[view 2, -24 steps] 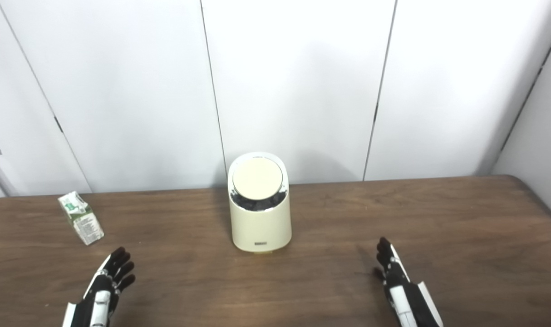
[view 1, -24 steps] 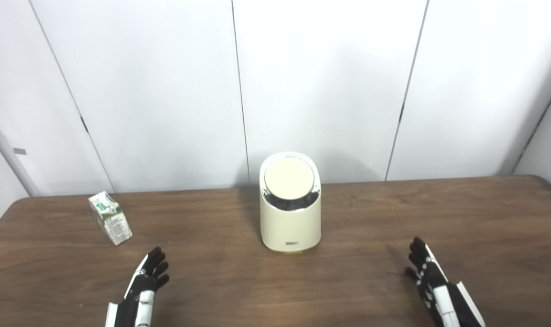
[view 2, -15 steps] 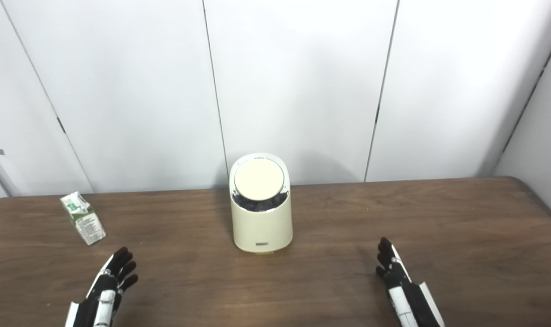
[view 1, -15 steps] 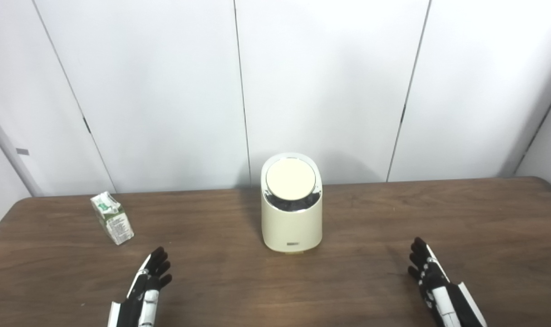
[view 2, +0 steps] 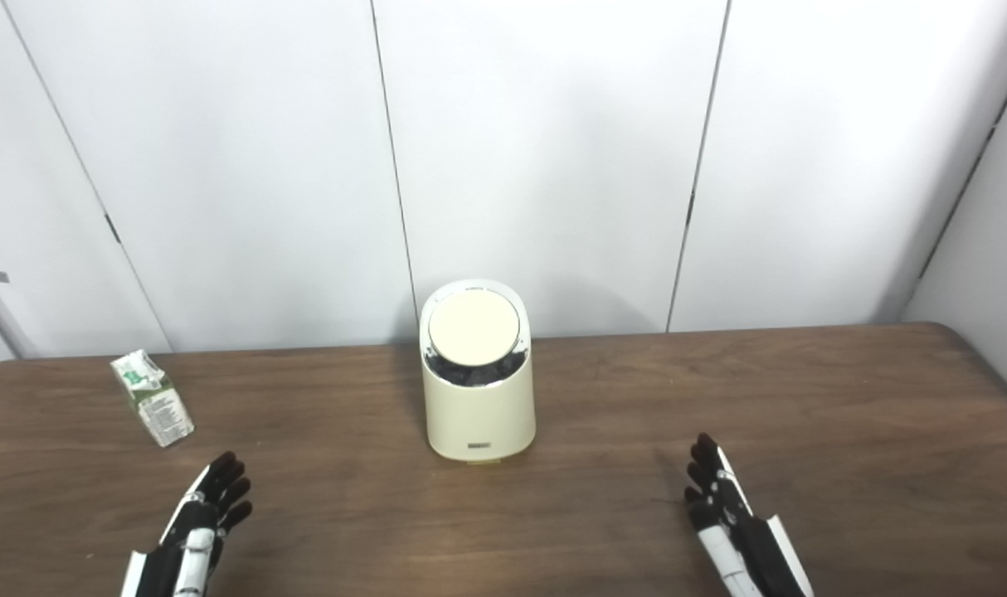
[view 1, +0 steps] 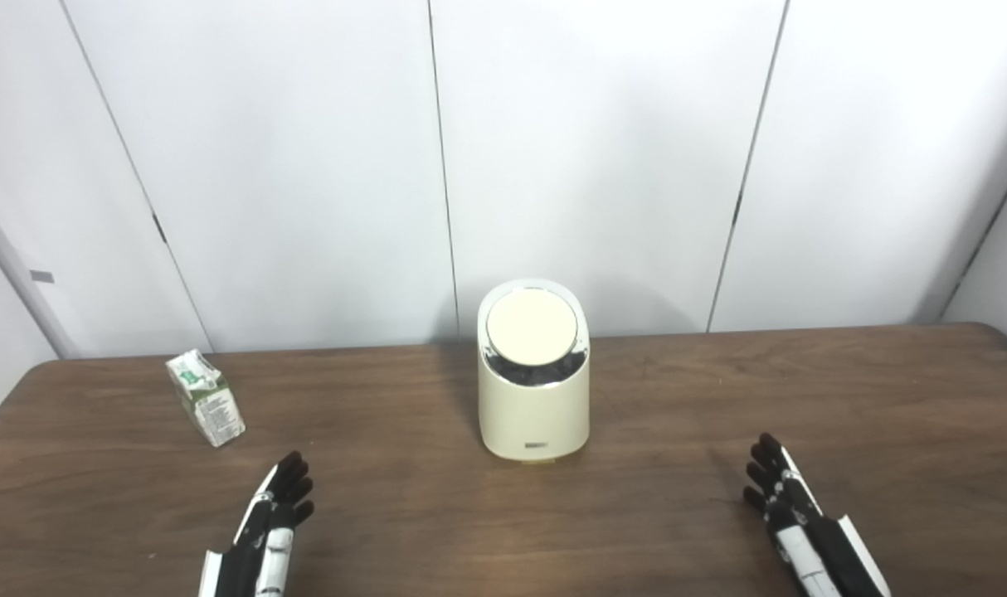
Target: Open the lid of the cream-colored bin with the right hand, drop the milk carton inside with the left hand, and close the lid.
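Plain test room or lab: bare white wall panels [view 1: 595,149], lone brown wood-grain table [view 1: 661,522].

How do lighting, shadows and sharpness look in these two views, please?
Left eye view: even light, a soft shadow on the wall behind the bin. Right eye view: print on the milk carton too blurred to read; mild glare on the table.

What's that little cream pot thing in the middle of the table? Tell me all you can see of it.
It is a small cream-colored bin, rounded and upright, smooth like plastic. Its top slopes toward the camera and carries a round, flat lid, shut, with a shiny dark band under its front edge. A small dark label sits low on the front. It stands on the brown wooden table near the white wall. Nothing touches it; both hands are well short of it.
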Robot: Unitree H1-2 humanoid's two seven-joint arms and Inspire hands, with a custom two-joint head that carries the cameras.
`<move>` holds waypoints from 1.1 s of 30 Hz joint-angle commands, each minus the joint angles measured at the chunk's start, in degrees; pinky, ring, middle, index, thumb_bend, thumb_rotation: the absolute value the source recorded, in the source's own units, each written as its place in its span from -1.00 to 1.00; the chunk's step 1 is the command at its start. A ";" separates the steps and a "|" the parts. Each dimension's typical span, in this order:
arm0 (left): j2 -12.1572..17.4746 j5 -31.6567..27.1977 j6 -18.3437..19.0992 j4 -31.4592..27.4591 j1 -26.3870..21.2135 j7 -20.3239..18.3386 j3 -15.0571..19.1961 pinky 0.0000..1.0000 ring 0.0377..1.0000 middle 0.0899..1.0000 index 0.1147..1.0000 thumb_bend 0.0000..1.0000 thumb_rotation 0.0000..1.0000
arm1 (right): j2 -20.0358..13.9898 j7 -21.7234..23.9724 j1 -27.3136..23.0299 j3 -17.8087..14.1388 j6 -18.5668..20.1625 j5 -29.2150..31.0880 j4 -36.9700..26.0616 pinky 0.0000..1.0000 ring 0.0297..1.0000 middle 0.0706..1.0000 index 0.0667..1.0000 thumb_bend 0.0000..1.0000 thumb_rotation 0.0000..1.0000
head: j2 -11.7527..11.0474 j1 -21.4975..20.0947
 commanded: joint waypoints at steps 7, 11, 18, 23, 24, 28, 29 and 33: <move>-2.07 2.97 -0.98 3.34 0.04 1.36 -1.84 0.77 0.81 0.83 0.87 -0.20 0.79 | -1.51 -0.73 -2.21 -0.76 -2.28 -2.13 -0.78 0.68 0.87 0.91 0.93 0.41 0.20 | 1.24 -0.86; -2.56 4.67 -0.05 2.99 -0.40 1.72 -2.53 0.76 0.81 0.84 0.88 -0.18 0.84 | -2.23 -1.73 -5.78 -0.55 1.34 -6.23 -4.29 0.64 0.84 0.89 0.91 0.49 0.14 | 3.32 -0.85; -2.64 3.64 0.37 3.87 -1.62 1.42 -2.12 0.73 0.77 0.80 0.85 -0.06 0.79 | -1.25 -3.22 -15.27 1.01 7.83 -11.93 -7.08 0.70 0.78 0.81 0.83 0.60 0.09 | 8.66 -0.64; -2.08 3.56 0.01 4.71 -2.21 1.25 -2.02 0.67 0.73 0.76 0.83 0.09 0.77 | 0.39 -3.04 -20.53 2.45 14.14 -12.79 -9.17 0.73 0.79 0.80 0.80 0.68 0.05 | 11.27 -0.69; -2.01 3.50 0.07 4.61 -2.26 1.18 -2.02 0.66 0.73 0.76 0.83 0.11 0.76 | 0.47 -2.75 -21.84 2.92 15.48 -13.12 -9.49 0.75 0.80 0.81 0.82 0.67 0.03 | 12.00 -0.60; -1.95 2.94 1.11 3.65 -2.30 0.86 -1.97 0.67 0.74 0.77 0.85 0.11 0.75 | 0.34 -2.08 -25.75 4.89 18.98 -15.10 -9.59 0.75 0.83 0.84 0.84 0.71 -0.02 | 13.92 0.00; -1.92 2.90 1.28 3.51 -2.32 0.84 -1.95 0.66 0.73 0.77 0.85 0.12 0.75 | 0.32 -1.95 -26.53 5.46 19.58 -15.76 -9.39 0.75 0.83 0.84 0.84 0.72 -0.02 | 14.11 0.02; -1.96 2.66 1.91 2.88 -2.24 0.79 -1.89 0.64 0.72 0.76 0.84 0.14 0.73 | 0.33 -2.00 -29.16 7.59 20.77 -18.72 -7.48 0.67 0.82 0.83 0.82 0.77 -0.02 | 14.51 -0.08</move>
